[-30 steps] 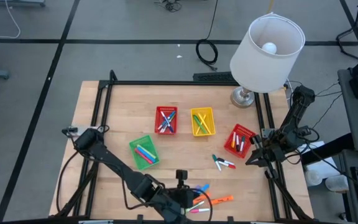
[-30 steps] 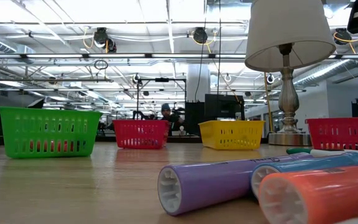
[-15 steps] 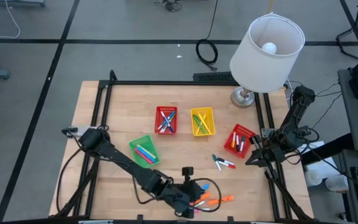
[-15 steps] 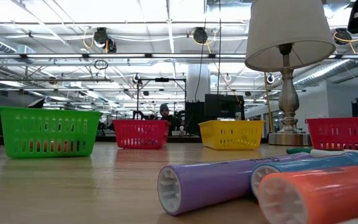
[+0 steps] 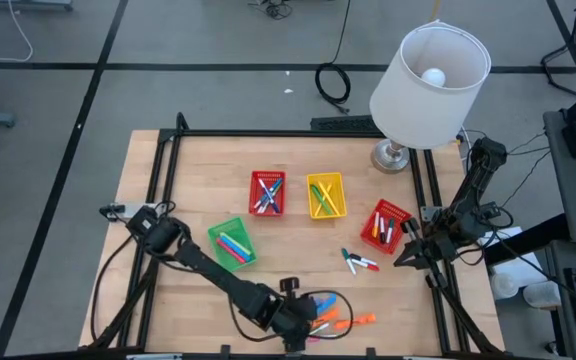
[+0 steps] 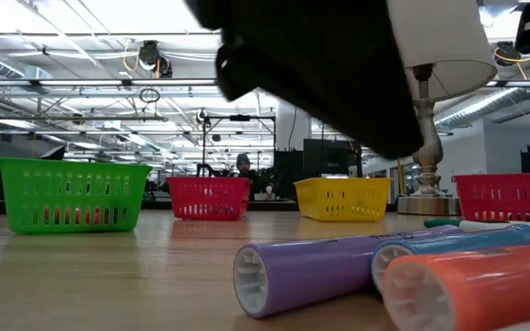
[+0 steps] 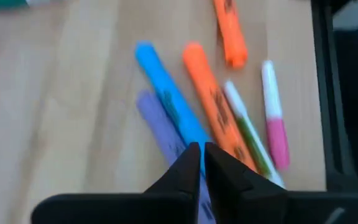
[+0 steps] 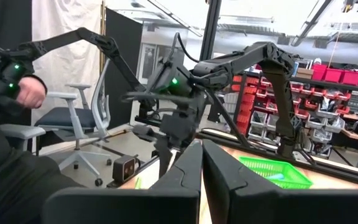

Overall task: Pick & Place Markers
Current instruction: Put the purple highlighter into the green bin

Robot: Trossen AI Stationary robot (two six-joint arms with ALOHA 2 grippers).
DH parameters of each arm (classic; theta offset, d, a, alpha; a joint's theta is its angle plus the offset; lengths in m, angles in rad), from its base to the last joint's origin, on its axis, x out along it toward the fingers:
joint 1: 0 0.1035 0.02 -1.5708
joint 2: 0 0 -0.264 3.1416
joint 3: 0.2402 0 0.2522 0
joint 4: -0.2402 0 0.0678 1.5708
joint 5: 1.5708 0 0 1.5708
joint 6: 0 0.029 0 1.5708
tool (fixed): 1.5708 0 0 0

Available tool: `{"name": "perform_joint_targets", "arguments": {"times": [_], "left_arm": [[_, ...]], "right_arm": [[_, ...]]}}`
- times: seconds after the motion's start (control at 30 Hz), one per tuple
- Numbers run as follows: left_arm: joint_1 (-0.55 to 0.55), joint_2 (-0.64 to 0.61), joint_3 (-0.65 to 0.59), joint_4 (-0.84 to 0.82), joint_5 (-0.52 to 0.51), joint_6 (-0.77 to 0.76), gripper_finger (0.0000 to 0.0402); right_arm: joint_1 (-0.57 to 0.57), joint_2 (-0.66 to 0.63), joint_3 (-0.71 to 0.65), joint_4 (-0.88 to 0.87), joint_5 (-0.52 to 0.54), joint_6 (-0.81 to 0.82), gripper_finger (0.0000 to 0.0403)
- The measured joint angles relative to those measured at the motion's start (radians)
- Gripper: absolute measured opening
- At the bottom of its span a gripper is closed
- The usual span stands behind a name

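Note:
Several markers lie in a loose cluster [image 5: 336,316] near the table's front edge: a blue one [image 7: 166,93], a purple one [image 7: 157,124], two orange ones [image 7: 211,102] and a pink-and-white one [image 7: 273,121]. They lie flat on their sides on the wood. My left gripper [image 7: 202,149] hangs shut just above the blue and purple markers [image 6: 339,267], slanting down, and holds nothing. It shows as a dark mass [image 6: 311,64] at the top of the low view. My right gripper [image 8: 202,149] waits shut at the table's right edge [image 5: 405,258].
A green basket [image 5: 231,243], two red baskets [image 5: 267,193] [image 5: 386,227] and a yellow basket [image 5: 326,195] stand mid-table with markers inside. A few more markers [image 5: 360,262] lie by the right red basket. A lamp [image 5: 428,75] stands at the far right. A person [image 8: 5,124] sits beyond the table.
My left gripper has come down toward the marker cluster near the front edge and rolled about its wrist. It now shows at the top of the low view. The markers have stayed put.

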Motion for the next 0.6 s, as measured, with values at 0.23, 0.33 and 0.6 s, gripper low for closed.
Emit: {"name": "perform_joint_targets", "arguments": {"times": [0.23,0.33,0.6], "left_arm": [[-0.003,0.0,0.0,-0.091,0.139,-0.054,0.011],[-0.001,0.0,0.0,-0.104,0.142,-0.044,0.015],[0.03,0.016,0.0,-0.11,0.169,-0.027,0.0188]], "right_arm": [[0.0,0.0,0.0,0.008,0.0,0.0,0.0],[0.0,0.0,0.0,0.008,0.001,-0.001,0.0],[0.0,0.0,0.0,0.008,0.001,-0.001,0.0]]}}
